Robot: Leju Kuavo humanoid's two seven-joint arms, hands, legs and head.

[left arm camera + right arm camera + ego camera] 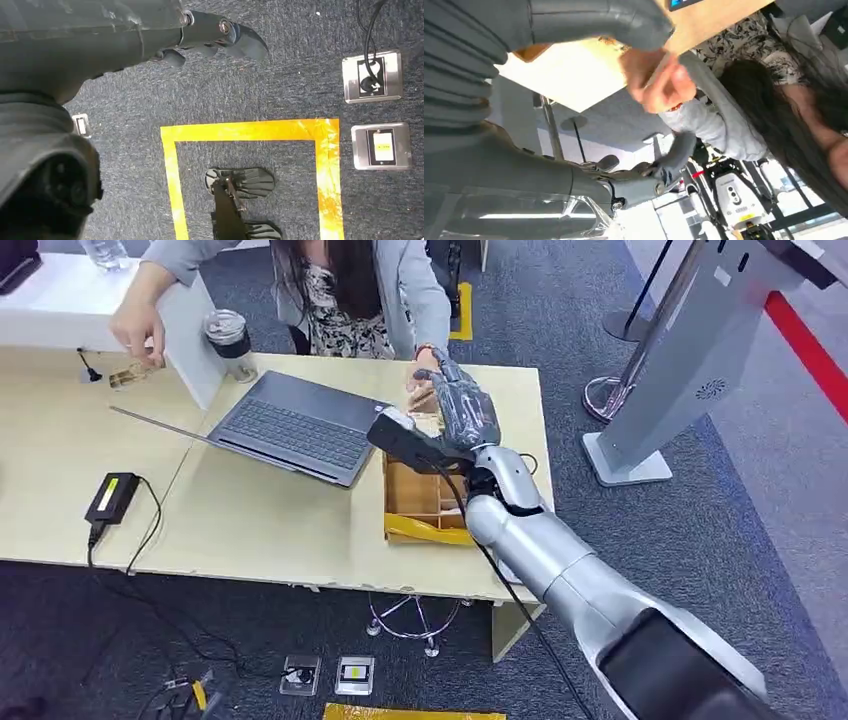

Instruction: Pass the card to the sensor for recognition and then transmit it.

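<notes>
My right hand point(462, 405) reaches over the far right part of the table, above the back end of a wooden compartment box point(425, 502). Its thumb point(614, 20) and fingers point(659, 170) are spread wide with nothing gripped. A person's hand point(664, 82) reaches into the gap between them; in the head view this person's hand point(425, 390) touches my fingers. A thin pale edge at their fingertips may be the card; I cannot tell. My left hand point(200, 35) hangs over the floor, fingers apart and holding nothing.
An open laptop point(300, 425) lies left of my right hand, with a black power adapter point(112, 497) and cable further left. The person's other hand point(140, 335) hovers over a small card-like item point(128, 377). A lidded cup point(228, 340) stands nearby. A grey kiosk stand point(690, 360) rises right of the table.
</notes>
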